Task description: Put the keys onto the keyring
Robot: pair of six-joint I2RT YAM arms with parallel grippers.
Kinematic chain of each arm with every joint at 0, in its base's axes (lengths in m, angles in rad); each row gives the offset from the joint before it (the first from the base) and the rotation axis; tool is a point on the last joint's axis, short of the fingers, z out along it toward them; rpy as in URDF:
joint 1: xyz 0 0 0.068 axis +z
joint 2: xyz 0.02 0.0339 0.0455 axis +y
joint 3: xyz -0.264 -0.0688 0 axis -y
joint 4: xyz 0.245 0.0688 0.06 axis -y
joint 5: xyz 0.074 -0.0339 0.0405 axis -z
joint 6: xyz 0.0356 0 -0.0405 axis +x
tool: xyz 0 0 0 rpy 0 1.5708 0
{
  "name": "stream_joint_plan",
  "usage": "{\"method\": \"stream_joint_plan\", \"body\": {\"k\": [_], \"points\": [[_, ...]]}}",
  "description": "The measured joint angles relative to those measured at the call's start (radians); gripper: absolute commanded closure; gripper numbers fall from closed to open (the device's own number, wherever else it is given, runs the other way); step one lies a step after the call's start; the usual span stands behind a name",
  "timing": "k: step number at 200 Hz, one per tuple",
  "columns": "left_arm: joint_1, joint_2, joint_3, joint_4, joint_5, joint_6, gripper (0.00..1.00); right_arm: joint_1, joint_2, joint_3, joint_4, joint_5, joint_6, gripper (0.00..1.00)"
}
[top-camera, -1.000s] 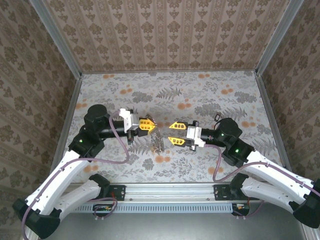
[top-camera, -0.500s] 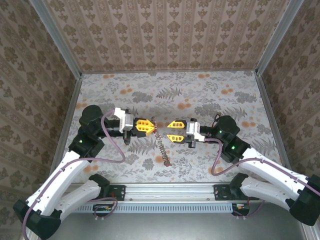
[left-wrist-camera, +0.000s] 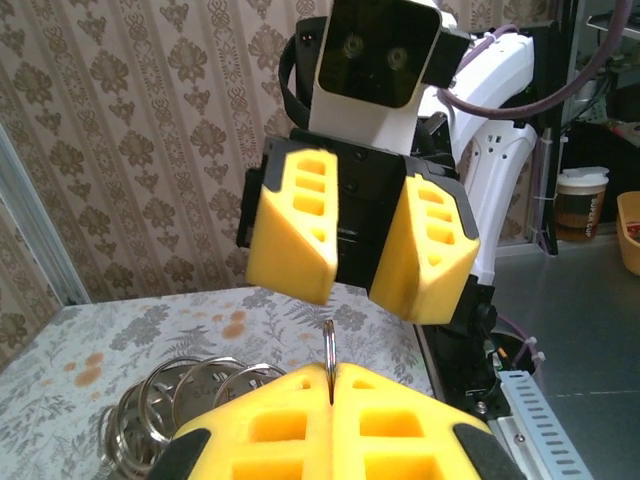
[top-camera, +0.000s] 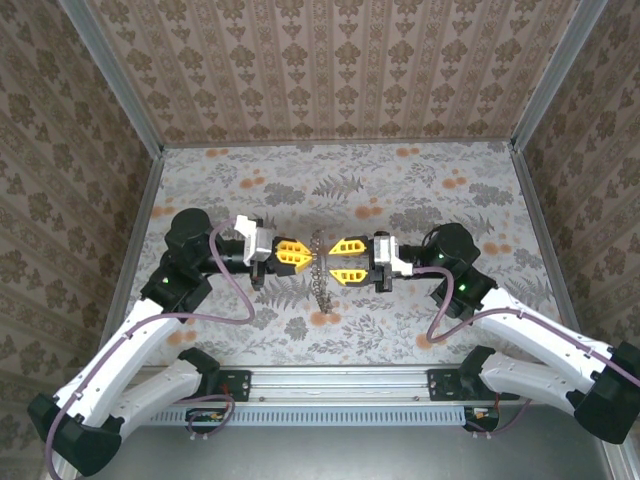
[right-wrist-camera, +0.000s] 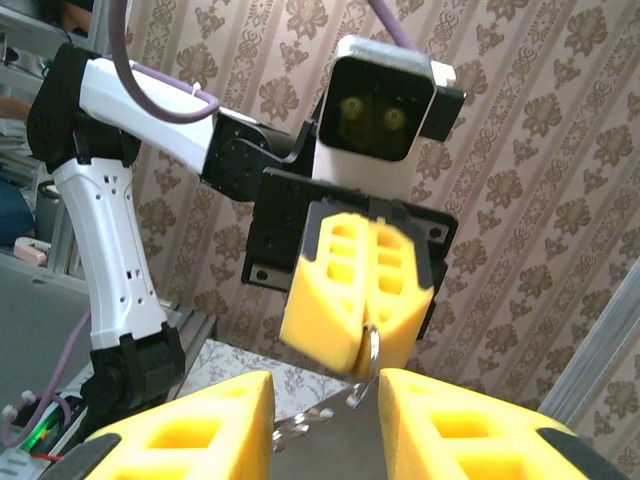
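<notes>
Above the worktop (top-camera: 430, 190), my left end effector (top-camera: 305, 252) clamps the keyring (top-camera: 319, 280) (its chain dangling) so my part-open right end effector (top-camera: 335, 261) can reach it.

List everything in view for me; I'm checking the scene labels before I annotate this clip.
keyring: one, grey metal linked rings, top ring pinched in the left fingers, hanging between the two grippers toward the table
tablecloth: one, pale floral with orange spots, covering the table
walls: three, brown damask pattern, around the table
cup: one, brown with a pale lid, outside the cell behind the right arm
left gripper: one, yellow fingers, shut on the keyring, left of centre
right gripper: one, yellow fingers, open, facing the left gripper
</notes>
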Motion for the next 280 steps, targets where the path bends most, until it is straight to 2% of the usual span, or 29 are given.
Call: {"method": "stream_joint_plan", "body": {"k": [65, 194, 217, 268, 280], "points": [[-0.001, -0.001, 0.000, -0.008, 0.000, 0.007, 1.00, 0.000, 0.011, 0.046, -0.054, 0.031, 0.059, 0.69], [-0.013, -0.002, 0.000, -0.007, -0.001, 0.007, 1.00, -0.002, 0.073, 0.047, -0.067, 0.030, 0.108, 0.71], [-0.014, -0.002, 0.000, -0.005, -0.001, 0.007, 1.00, -0.002, 0.076, 0.048, -0.068, 0.026, 0.108, 0.75], [-0.021, 0.014, 0.000, 0.009, -0.002, 0.007, 1.00, -0.002, 0.079, 0.055, -0.083, 0.019, 0.108, 0.76], [-0.022, 0.018, 0.000, 0.010, -0.002, 0.007, 1.00, -0.002, 0.079, 0.055, -0.084, 0.018, 0.107, 0.79]]}}
